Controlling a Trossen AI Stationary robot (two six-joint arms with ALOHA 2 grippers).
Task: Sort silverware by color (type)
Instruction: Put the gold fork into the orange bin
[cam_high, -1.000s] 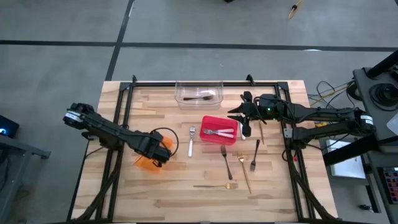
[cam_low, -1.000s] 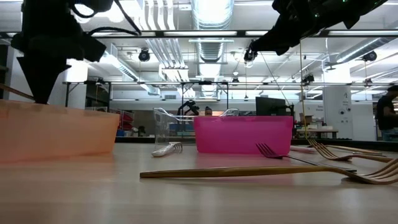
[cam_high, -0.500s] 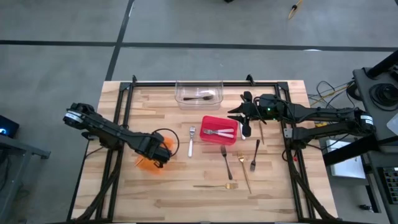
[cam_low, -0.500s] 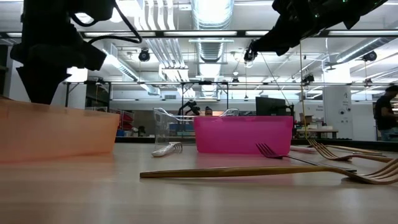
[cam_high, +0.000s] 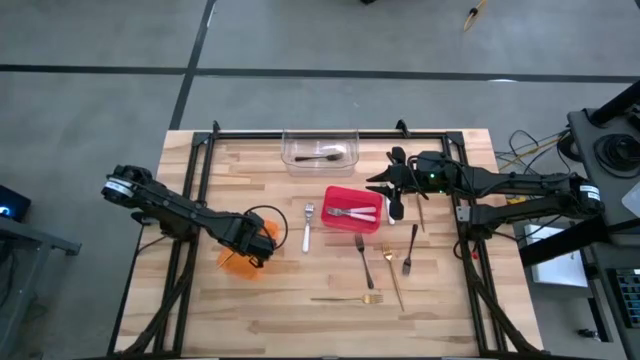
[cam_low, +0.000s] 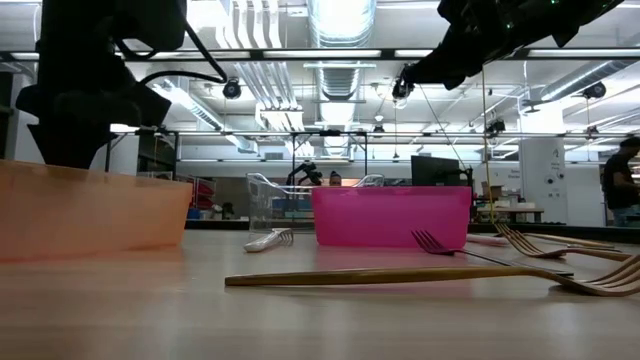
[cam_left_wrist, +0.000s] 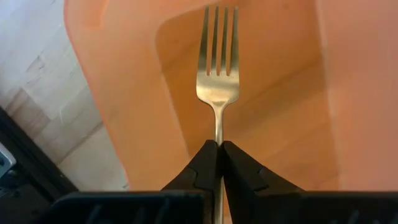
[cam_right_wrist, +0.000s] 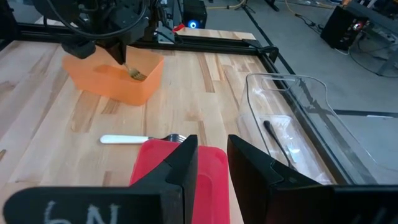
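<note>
My left gripper (cam_high: 250, 250) stands over the orange bin (cam_high: 236, 262) at the table's left, shut on a gold fork (cam_left_wrist: 217, 68). The fork's tines slant down into the bin (cam_left_wrist: 124, 93). My right gripper (cam_high: 378, 186) waits open and raised beside the red bin (cam_high: 352, 206), which holds silver forks (cam_high: 350, 212). A clear bin (cam_high: 320, 150) at the far edge holds a black utensil (cam_high: 320, 157). More silverware lies flat on the table: a pale fork (cam_high: 308, 225), black forks (cam_high: 362, 258) (cam_high: 410, 250) and gold pieces (cam_high: 397, 280) (cam_high: 347, 298). My left gripper pinches the fork's handle (cam_left_wrist: 218, 134) between its two fingers, just behind the neck. The fingers come from above and point down, across the handle. The fork is held slanted with its tines down inside the orange bin; whether the tines touch the bin's floor I cannot tell.
A black frame (cam_high: 200, 150) runs along the table's far edge and both sides. Bare wood lies along the near edge and between the orange bin and the pale fork. The room beyond shows in the low view, with a person (cam_low: 625, 180) far off at the right.
My left gripper has sunk a little toward the orange bin, still shut on the gold fork, which stays slanted with its tines down.
</note>
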